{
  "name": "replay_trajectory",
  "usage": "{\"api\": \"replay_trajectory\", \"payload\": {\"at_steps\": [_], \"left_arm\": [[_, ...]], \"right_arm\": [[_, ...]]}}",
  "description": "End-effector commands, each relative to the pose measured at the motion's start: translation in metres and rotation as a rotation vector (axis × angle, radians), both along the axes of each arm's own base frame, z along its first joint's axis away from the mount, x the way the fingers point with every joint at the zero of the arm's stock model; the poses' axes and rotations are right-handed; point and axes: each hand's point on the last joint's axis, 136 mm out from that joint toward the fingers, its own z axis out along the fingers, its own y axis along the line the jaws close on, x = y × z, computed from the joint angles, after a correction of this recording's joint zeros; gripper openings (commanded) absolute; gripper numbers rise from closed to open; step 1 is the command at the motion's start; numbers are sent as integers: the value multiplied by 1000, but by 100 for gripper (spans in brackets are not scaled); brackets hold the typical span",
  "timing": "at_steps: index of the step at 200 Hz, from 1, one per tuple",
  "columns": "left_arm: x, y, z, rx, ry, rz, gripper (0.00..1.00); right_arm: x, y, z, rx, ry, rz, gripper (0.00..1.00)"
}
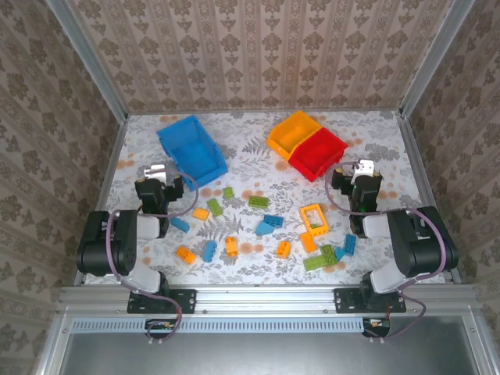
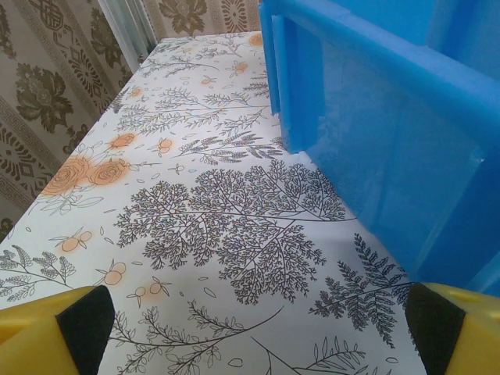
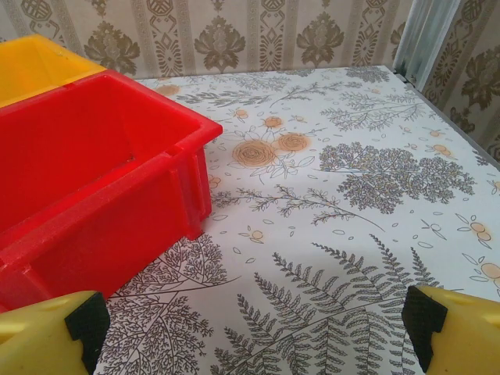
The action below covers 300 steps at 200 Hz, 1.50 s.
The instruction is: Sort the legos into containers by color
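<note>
On the bench, the blue bin sits toward the far left corner, turned at an angle to the edges. Toward the far right corner stand the yellow bin and the red bin, joined side by side, the red one nearer the right edge. The left tool hangs open near the left edge, its fingers spread wide over the bench, with the blue bin's wall just beside it. The right tool is also open, near the right edge and close to the red bin's corner. The legos lie loose across the near half of the bench, between the two arms. The orange frame lies right of centre. Around it are orange bricks, blue bricks and green bricks, some touching near the frame and others well apart.
</note>
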Motion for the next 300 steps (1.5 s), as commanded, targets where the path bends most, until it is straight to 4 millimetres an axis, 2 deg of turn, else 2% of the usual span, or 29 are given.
{"api": "replay_trajectory", "payload": {"at_steps": [1,174,186,203,222,230,237,243,247,260,269,284,291,298,300], "left_arm": [[7,-4,10,8,-24,-21,100],[6,-3,9,8,-22,-19,100],[7,-3,9,8,-23,-18,100],[6,-3,9,7,-22,-20,100],[6,-3,10,13,-27,-19,100],[4,0,18,60,-48,26,100],[-2,-1,34,116,-61,75,100],[-9,0,57,174,-83,134,100],[-13,-8,76,199,-106,124,100],[-26,-29,135,226,-170,58,100],[-40,-39,177,214,-223,35,100],[-67,-46,232,135,-290,24,100],[-80,-39,251,54,-298,82,100],[-95,-32,264,-76,-279,135,100],[-99,-30,261,-123,-246,148,100]], "right_arm": [[0,0,0,20,-1,2,100],[0,0,-1,20,1,2,100],[2,4,-1,18,7,29,100],[6,20,-3,14,26,129,100],[5,21,-1,14,16,133,100],[0,24,9,-4,-18,148,100],[-5,25,24,-29,-34,127,100],[-9,27,42,-47,-50,122,100],[-11,29,51,-52,-58,124,100],[-25,34,107,-17,-136,126,100],[-38,39,154,22,-215,126,100],[-68,26,212,207,-279,14,100],[-81,24,218,330,-238,-16,100],[-97,28,213,449,-163,-19,100],[-99,28,212,456,-154,-20,100]]}}
